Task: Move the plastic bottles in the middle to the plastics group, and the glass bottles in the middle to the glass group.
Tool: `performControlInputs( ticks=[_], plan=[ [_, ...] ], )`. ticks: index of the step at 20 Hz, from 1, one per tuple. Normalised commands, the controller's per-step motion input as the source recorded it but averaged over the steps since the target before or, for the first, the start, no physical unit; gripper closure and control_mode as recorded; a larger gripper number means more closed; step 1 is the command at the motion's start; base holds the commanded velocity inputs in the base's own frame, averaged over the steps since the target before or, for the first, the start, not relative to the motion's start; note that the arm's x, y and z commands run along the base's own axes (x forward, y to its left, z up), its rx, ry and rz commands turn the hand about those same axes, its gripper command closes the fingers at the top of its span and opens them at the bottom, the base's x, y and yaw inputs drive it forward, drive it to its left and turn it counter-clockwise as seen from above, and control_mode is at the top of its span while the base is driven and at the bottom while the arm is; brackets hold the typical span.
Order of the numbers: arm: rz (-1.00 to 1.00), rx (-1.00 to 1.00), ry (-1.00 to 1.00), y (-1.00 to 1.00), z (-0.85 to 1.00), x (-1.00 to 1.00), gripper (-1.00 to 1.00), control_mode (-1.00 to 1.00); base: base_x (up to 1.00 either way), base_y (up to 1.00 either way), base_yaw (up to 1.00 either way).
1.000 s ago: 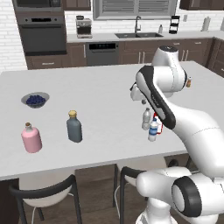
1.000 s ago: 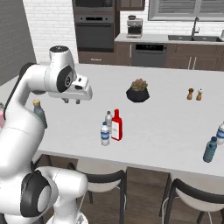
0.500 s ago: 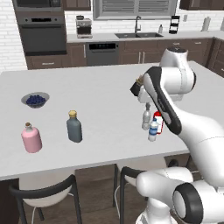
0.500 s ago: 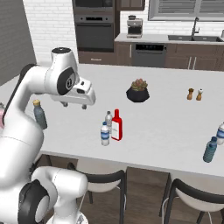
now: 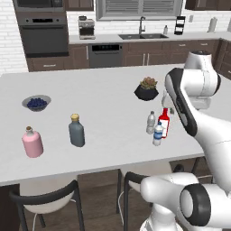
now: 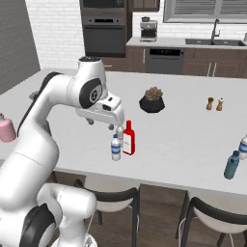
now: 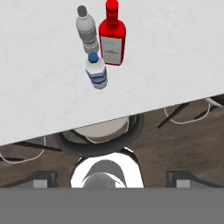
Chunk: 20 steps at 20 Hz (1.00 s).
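The gripper (image 6: 102, 121) hangs empty, jaws wide apart, above the trio at mid-counter (image 5: 99, 94); blue-labelled water bottle (image 7: 96, 71) at six o'clock of the grey-capped one (image 7: 87, 29), red glass bottle (image 7: 112, 37) at three; plastics probably light, squashy, best held mid-body; glass heavier, slick, breakable.
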Motion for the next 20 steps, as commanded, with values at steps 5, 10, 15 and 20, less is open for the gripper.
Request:
performControlInputs(
  ticks=[5,10,15,20],
  plan=[
    [0.0,0.0,-0.05,-0.01,-0.26,0.37,-1.0,-1.0,0.0,0.0,0.0],
    [0.0,0.0,-0.05,0.02,-0.74,0.54,-1.0,-1.0,0.0,0.0,0.0],
    [0.0,0.0,0.0,0.02,-0.96,0.62,-1.0,-1.0,0.0,0.0,0.0],
    [0.0,0.0,-0.08,0.0,-0.39,0.52,-1.0,-1.0,0.0,0.0,0.0]
  ],
)
